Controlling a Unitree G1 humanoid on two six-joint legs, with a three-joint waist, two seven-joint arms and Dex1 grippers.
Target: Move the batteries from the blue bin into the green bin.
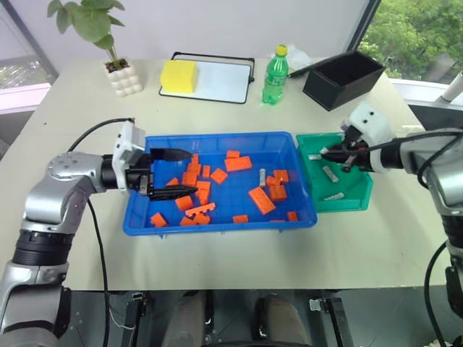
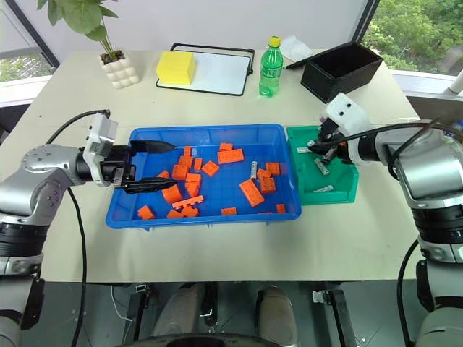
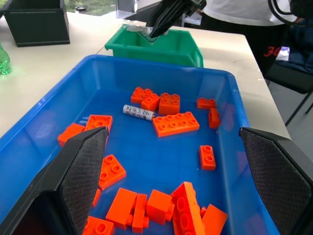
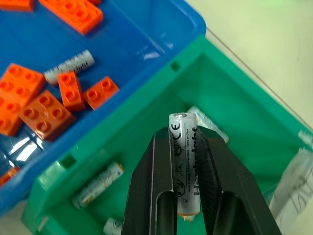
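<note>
The blue bin (image 1: 217, 137) lies in the middle of the table, holding many orange blocks (image 1: 261, 199) and one battery (image 1: 261, 176) near its right end, also in the left wrist view (image 3: 138, 112). The green bin (image 1: 346, 206) sits against its right side with loose batteries (image 1: 333, 196) inside. My right gripper (image 4: 182, 133) hangs over the green bin, shut on a silvery-white battery (image 4: 183, 166) that stands upright between its fingers. My left gripper (image 1: 187, 172) is open over the blue bin's left end, pointing right, with nothing between its fingers.
At the back stand a black box (image 1: 343, 78), a green bottle (image 1: 275, 74), a white tray with a yellow block (image 1: 179, 74) and a potted plant (image 1: 121, 76). A person in a white shirt (image 3: 234, 10) is beyond the table's right side.
</note>
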